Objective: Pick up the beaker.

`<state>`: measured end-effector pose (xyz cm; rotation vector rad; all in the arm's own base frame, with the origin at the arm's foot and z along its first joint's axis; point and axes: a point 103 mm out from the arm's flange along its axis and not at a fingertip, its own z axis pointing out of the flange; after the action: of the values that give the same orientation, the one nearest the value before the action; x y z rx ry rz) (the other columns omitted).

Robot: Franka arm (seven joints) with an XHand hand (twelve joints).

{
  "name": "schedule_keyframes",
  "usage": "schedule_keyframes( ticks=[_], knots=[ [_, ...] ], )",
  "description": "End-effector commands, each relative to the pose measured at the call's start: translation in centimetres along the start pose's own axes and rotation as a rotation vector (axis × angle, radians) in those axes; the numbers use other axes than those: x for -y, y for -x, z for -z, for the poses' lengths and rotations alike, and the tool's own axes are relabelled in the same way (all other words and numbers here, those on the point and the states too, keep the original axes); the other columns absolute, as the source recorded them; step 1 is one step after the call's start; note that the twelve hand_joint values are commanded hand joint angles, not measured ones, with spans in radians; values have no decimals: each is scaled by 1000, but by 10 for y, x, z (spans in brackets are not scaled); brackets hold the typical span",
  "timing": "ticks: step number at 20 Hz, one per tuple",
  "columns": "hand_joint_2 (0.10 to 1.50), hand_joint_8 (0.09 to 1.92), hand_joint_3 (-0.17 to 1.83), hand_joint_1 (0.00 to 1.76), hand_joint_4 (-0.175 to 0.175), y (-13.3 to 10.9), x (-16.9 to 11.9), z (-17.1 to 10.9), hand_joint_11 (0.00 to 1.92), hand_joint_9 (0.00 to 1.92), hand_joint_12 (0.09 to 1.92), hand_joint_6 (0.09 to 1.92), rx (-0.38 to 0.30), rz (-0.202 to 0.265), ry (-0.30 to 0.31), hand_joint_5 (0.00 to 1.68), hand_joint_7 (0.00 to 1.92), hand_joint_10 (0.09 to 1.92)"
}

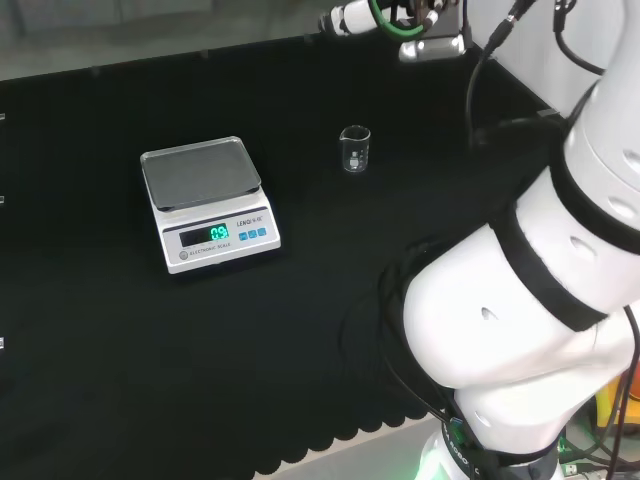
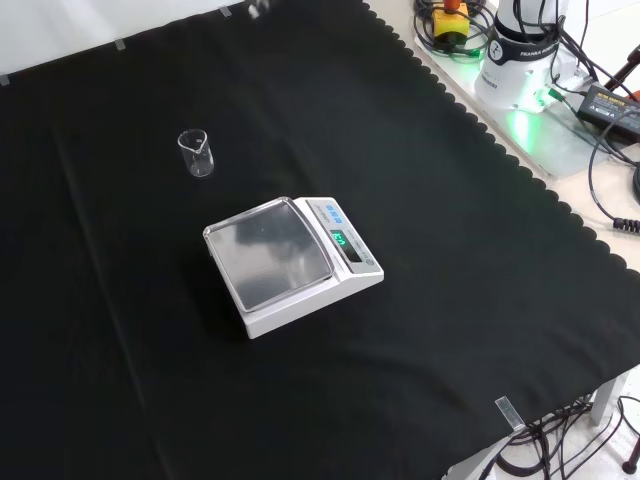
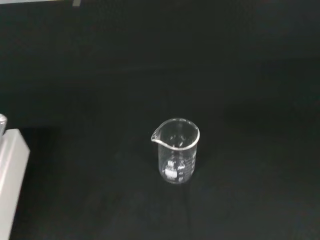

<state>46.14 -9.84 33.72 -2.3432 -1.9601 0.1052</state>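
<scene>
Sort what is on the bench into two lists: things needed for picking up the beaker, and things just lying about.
Belongs to the job:
- beaker, clear glass, upright on the cloth, apart from everything else

Just lying about:
- scale, white with a bare metal pan, display lit
- black cloth covering the bench

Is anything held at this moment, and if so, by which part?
Nothing is held: the beaker stands upright on the black cloth, apart from the scale.
</scene>
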Motion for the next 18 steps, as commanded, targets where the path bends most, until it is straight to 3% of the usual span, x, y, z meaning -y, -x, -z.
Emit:
schedule_keyframes(
  ticks=[1, 11, 15, 18],
  knots=[
    [726, 688, 240, 178, -30, 9, -47, -37, 448, 306, 1353, 87, -25, -24, 47, 322, 164, 758],
    [727, 688, 224, 186, -28, -18, -71, -78, 450, 317, 1360, 87, 13, 12, -34, 326, 173, 755],
    [732, 691, 215, 209, -23, -26, -85, -96, 458, 336, 1359, 87, 32, 20, -134, 338, 211, 750],
    [748, 684, 210, 238, -19, -33, -96, -109, 482, 366, 1357, 87, 45, 22, -136, 349, 242, 741]
  ],
)
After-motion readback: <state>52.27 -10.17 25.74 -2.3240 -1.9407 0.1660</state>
